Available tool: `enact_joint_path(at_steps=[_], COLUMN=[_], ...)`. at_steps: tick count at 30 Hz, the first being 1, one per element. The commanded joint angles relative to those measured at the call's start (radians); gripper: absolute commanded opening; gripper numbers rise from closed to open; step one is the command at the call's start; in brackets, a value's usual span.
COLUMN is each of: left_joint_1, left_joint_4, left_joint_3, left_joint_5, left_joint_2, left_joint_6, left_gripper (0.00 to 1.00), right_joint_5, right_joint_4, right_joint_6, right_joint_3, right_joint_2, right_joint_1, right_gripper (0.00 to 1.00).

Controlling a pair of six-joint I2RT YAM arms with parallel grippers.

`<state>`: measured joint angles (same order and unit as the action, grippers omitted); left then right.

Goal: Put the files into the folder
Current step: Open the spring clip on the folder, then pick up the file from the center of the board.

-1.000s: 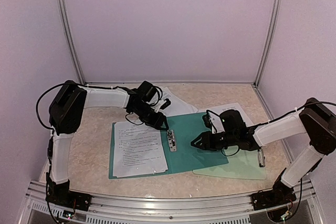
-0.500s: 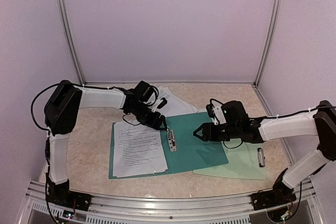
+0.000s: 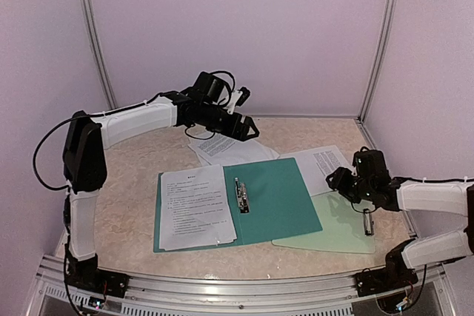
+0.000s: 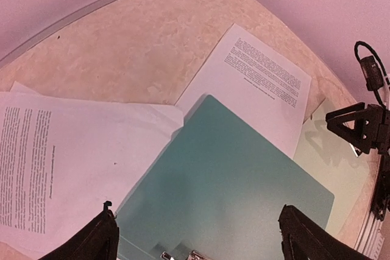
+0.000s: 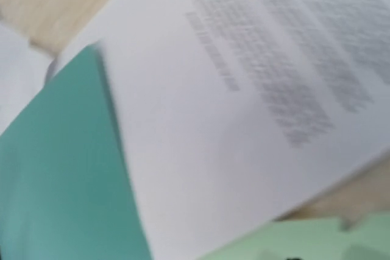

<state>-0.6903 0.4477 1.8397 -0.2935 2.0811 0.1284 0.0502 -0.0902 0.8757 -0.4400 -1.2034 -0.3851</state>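
The dark teal folder (image 3: pixel 278 199) lies open on the table, with a metal clip (image 3: pixel 241 196) at its spine. One printed sheet (image 3: pixel 194 209) lies on its left half. Loose sheets lie behind it (image 3: pixel 226 147) and at its right (image 3: pixel 322 162). My left gripper (image 3: pixel 252 129) is raised above the back sheets, open and empty; its wrist view shows the folder (image 4: pixel 225 193) and sheets (image 4: pixel 73 162) below. My right gripper (image 3: pixel 335 181) hovers over the right sheet's near edge and looks open. Its wrist view is blurred, shows that sheet (image 5: pixel 244 108) and no fingers.
A pale mint clipboard (image 3: pixel 337 231) lies at the right, partly under the folder, its metal clip (image 3: pixel 367 221) by my right arm. Pink walls enclose the back and both sides. A metal rail (image 3: pixel 237 283) runs along the near edge.
My left gripper has lifted off the folder's clip and moved back and to the right. My right gripper has drawn back to the right, from over the folder to the right sheet.
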Motion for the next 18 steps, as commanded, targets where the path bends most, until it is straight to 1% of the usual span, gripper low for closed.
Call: enact_joint_path(at_steps=[1,3,5,7,9,13,15,18], left_joint_1=[-0.007,-0.007,-0.005,-0.004,0.001,0.024,0.050,0.097], left_joint_4=[0.066,0.072,0.078,0.094,0.102,0.104,0.087,0.046], left_joint_3=[0.191,0.262,0.317,0.358,0.368,0.300,0.238,0.114], left_joint_5=[-0.051,-0.067,-0.088,-0.082,-0.073,-0.014,-0.014,-0.011], left_joint_2=[0.167,0.216,0.260,0.300,0.315,0.304,0.278,0.217], left_joint_6=[0.026,0.048,0.068,0.094,0.117,0.171,0.213,0.286], left_gripper=[0.94,0.97,0.97,0.97,0.96,0.96,0.95,0.94], right_joint_5=[0.057,0.060,0.048,0.019,-0.007,-0.036,-0.047,-0.124], right_joint_4=[0.005,0.021,0.028,0.014,-0.014,-0.083,-0.085,-0.098], right_joint_6=[0.099,0.107,0.117,0.124,0.128,0.093,0.037,-0.052], right_joint_3=[0.043,0.054,0.063,0.077,0.092,0.094,0.052,-0.047], right_joint_2=[0.076,0.091,0.088,0.067,0.034,-0.021,-0.077,-0.156], right_joint_1=[0.045,0.070,0.105,0.137,0.162,0.175,0.177,0.175], right_gripper=[0.62,0.63,0.63,0.63,0.63,0.63,0.62,0.62])
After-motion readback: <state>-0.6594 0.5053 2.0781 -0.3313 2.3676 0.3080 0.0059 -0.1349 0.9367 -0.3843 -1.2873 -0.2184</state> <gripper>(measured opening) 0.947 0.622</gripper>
